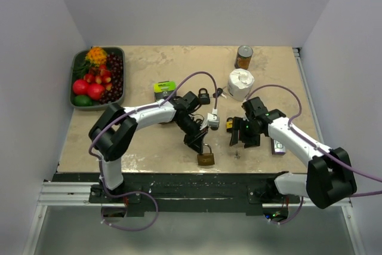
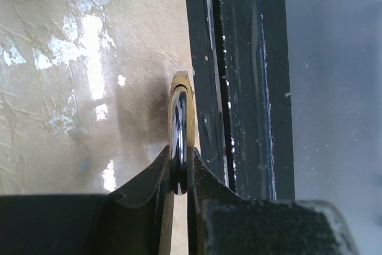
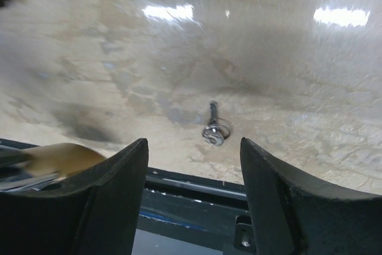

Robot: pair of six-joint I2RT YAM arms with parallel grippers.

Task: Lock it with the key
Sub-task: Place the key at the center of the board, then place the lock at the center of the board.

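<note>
Right gripper [image 3: 192,146]: jaws spread; key [image 3: 215,131] lying on table [image 3: 268,58] just ahead at 1 o'clock, likely for pickup; left gripper [image 2: 181,174]: pinching padlock [image 2: 181,80] shackle [image 2: 179,125], steadying it at table's 6 o'clock edge.

No writing can be read in any view.
The label on the can [image 1: 243,57] and the print on the yellow-green box [image 1: 164,89] are too small to make out; the brass padlock [image 1: 206,159] shows only its edge to the left wrist camera.
</note>
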